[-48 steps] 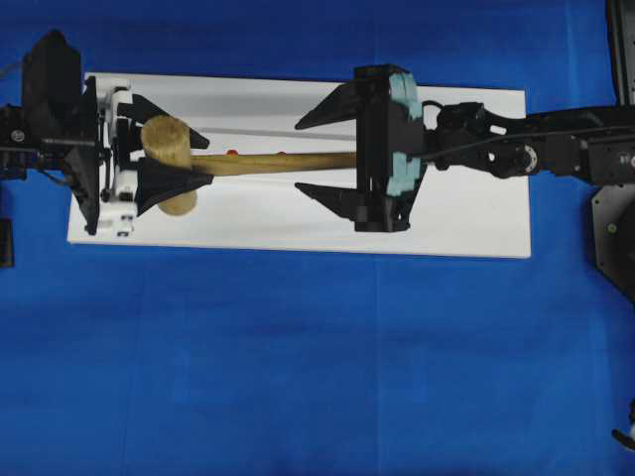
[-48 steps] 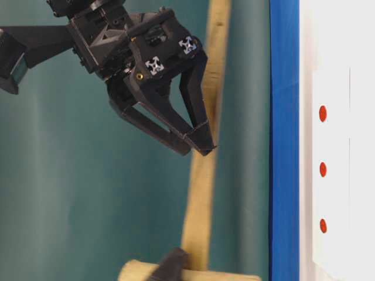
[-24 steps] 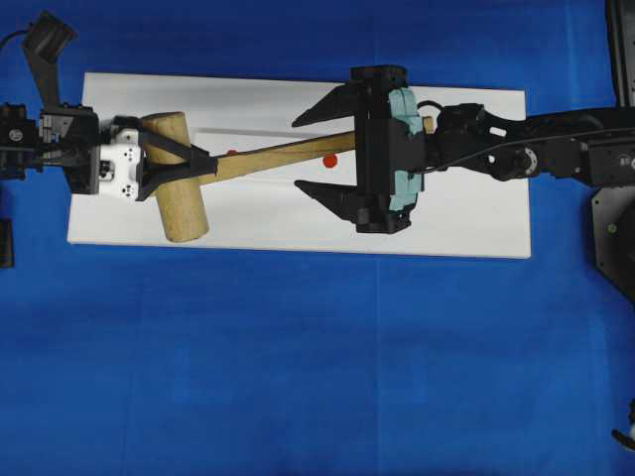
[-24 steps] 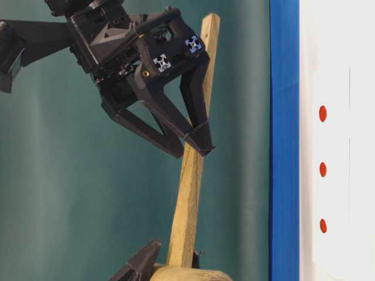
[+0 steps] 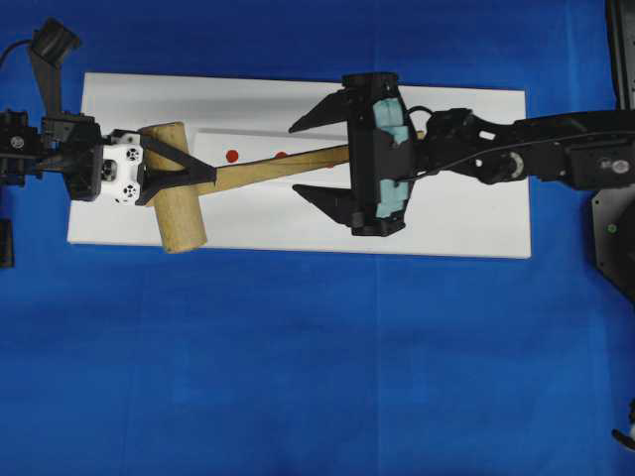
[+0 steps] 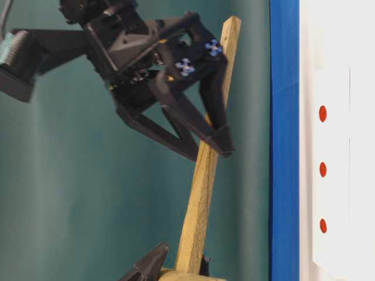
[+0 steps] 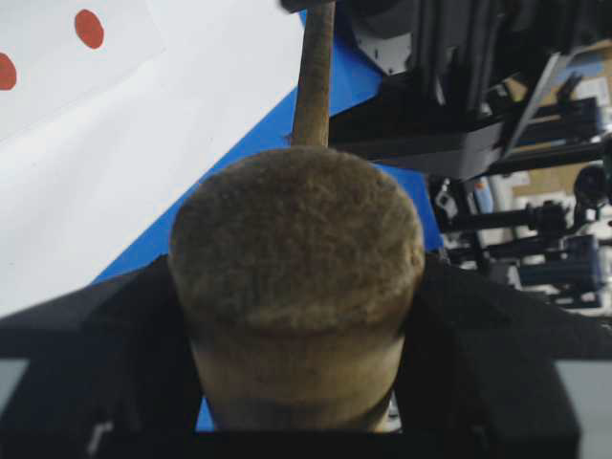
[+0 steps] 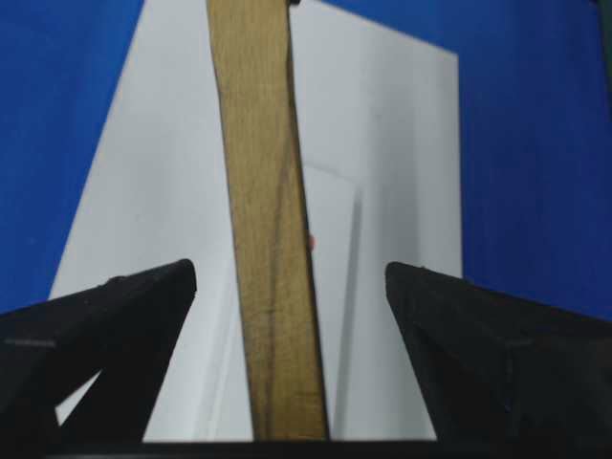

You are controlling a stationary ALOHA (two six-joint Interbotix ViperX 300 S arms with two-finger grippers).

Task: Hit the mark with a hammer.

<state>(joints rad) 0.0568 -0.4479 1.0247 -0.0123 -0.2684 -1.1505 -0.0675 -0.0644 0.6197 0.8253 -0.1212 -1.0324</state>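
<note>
The left claw (image 5: 193, 171) is clenched on the cylindrical head of the hammer (image 5: 175, 188), its black fingers (image 7: 86, 335) pressing both sides of the head in the left wrist view. The head sits over the left end of the white board (image 5: 466, 218), tilted so that its lower end overhangs the board's near edge toward the blue counter (image 5: 317, 367). From the head, the flat wooden handle runs rightward and slightly away across the board, raised above its surface in the table-level view. Two red marks (image 5: 231, 155) show on the board just beyond the handle. Farther along, the right claw (image 5: 308, 157) stands released, jaws spread wide to either side of the handle's far end, with clear gaps between the wood and both fingers in the right wrist view. The handle's tip projects past the claw's body in the table-level view.
</note>
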